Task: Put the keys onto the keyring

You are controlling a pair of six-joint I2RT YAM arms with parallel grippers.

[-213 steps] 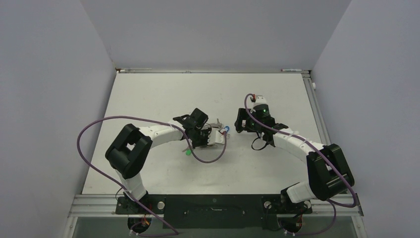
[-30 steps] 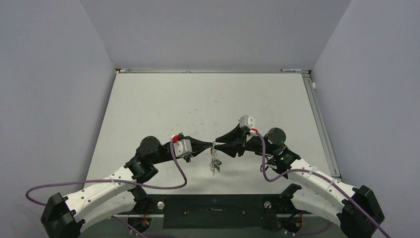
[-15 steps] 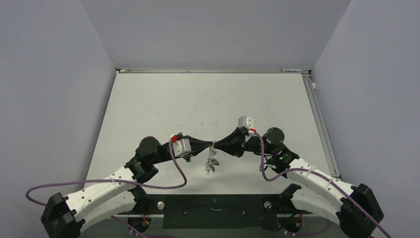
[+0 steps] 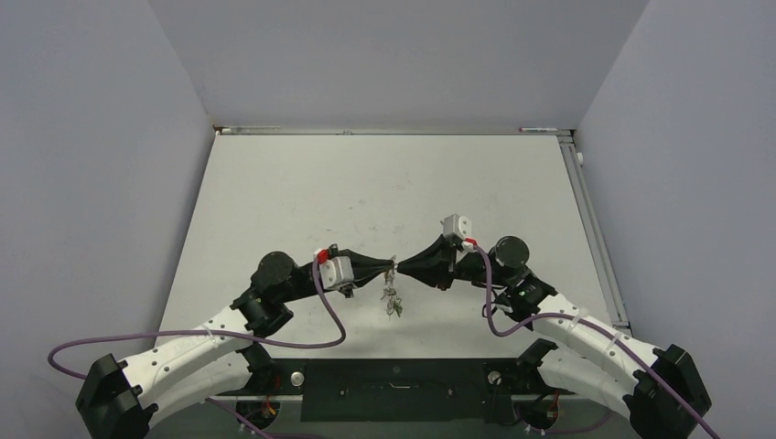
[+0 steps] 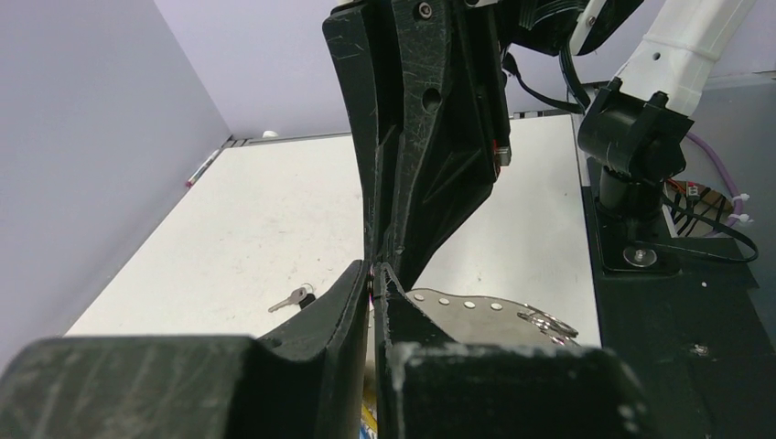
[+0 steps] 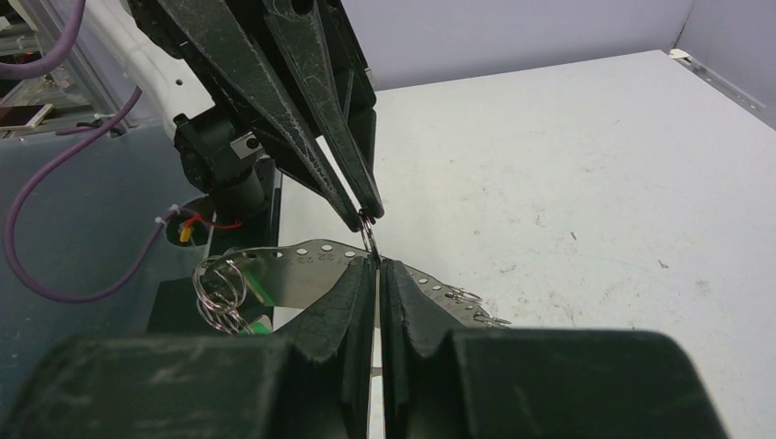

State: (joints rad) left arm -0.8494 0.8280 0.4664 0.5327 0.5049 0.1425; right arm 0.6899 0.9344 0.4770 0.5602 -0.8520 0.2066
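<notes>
Grey wire of the keyring hangs in mid-air btw your two arms, over the near half of the table. Top cam: left gripper and right gripper meet tip to tip on it. Change vs a sec ago: the right jaws, then apart, are now pressed together on the wire. The left was already clamped and hasn't let go. A bunch of keys dangles under the meeting point and has swung a little. So you now hold the ring w/ both hands, which likely sets up a handover or opening the wire for another key.

Left wrist cam: own fingers together, a thin sliver caught btw them. The right gripper's black fingers come down from above onto the same spot. One black-headed key lies on the table beyond, apart from the bunch, so the task looks unfinished. It doesn't show in the top cam.

Right wrist cam: own fingers closed, wire loop poking out just above them, left tips pinching its far side. Below sits a silver perforated strip w/ small rings; can't tell whether it hangs from the keyring. In the way: both sets of tips crowd one short stretch of wire, leaving little room to thread.
</notes>
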